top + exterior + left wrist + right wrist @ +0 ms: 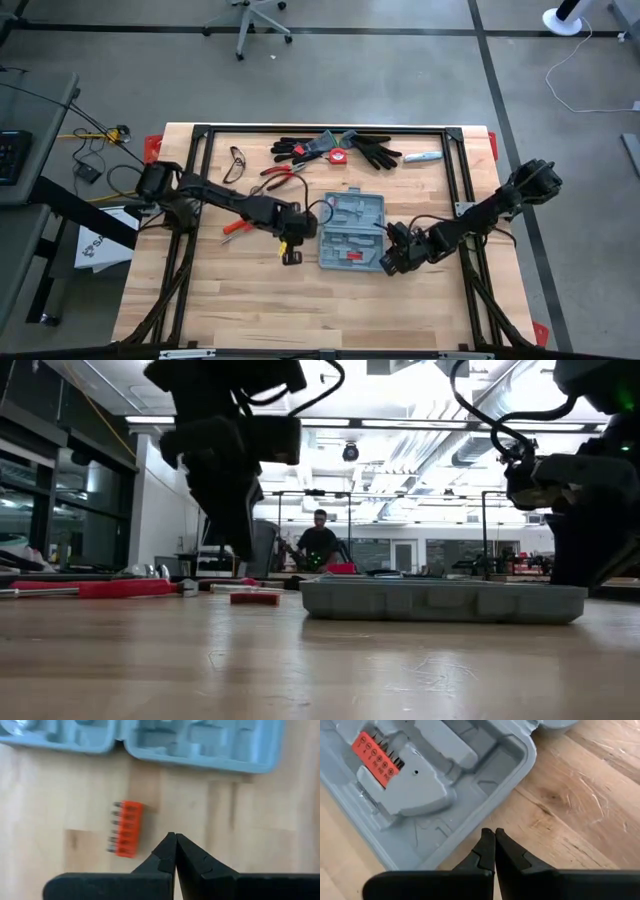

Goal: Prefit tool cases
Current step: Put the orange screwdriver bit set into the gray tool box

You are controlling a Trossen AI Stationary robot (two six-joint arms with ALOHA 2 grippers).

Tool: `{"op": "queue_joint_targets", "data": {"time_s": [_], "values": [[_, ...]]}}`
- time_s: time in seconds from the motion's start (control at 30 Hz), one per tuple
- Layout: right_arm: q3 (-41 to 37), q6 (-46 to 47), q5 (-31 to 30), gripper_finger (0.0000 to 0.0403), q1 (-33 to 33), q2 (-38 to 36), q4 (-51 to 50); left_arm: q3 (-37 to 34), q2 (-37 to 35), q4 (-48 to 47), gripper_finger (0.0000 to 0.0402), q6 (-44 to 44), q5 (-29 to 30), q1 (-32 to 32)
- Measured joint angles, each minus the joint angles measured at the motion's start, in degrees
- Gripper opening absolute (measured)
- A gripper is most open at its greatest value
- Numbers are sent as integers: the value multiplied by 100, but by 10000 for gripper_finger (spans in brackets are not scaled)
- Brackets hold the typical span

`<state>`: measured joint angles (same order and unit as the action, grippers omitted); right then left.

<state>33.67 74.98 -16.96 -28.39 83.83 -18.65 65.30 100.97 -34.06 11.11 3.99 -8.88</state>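
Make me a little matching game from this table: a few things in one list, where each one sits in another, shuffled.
Things:
1. open grey tool case
2. loose orange bit holder
3. black gloves
4. safety glasses

Places:
A. far edge of the table, beside a tape measure
B. middle of the table, between the two grippers
C. bare wood just outside the case, ahead of the shut left gripper
D. far left part of the table, left of the gloves

Pairs: 1-B, 2-C, 3-A, 4-D
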Motion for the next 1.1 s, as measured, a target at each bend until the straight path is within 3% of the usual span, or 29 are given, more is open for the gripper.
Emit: {"op": "queue_joint_targets", "data": {"time_s": [0.13,0.23,0.33,0.57,0.7,1.1], "values": [[0,0,-1,0,-35,0,0,0,2,11,6,-667,-18,324],[0,0,-1,0,-56,0,3,0,2,126,26,-980,-391,678],[0,0,-1,0,-56,0,7,0,2,117,59,-1146,-849,1022],[0,-37,-1,0,-56,0,7,0,9,87,157,-1687,-1122,1264],[0,-42,-1,0,-56,0,4,-2,71,71,193,-1670,-1086,1183],[0,-109,-44,0,-56,-2,-36,3,416,207,194,-1431,-686,869]]}}
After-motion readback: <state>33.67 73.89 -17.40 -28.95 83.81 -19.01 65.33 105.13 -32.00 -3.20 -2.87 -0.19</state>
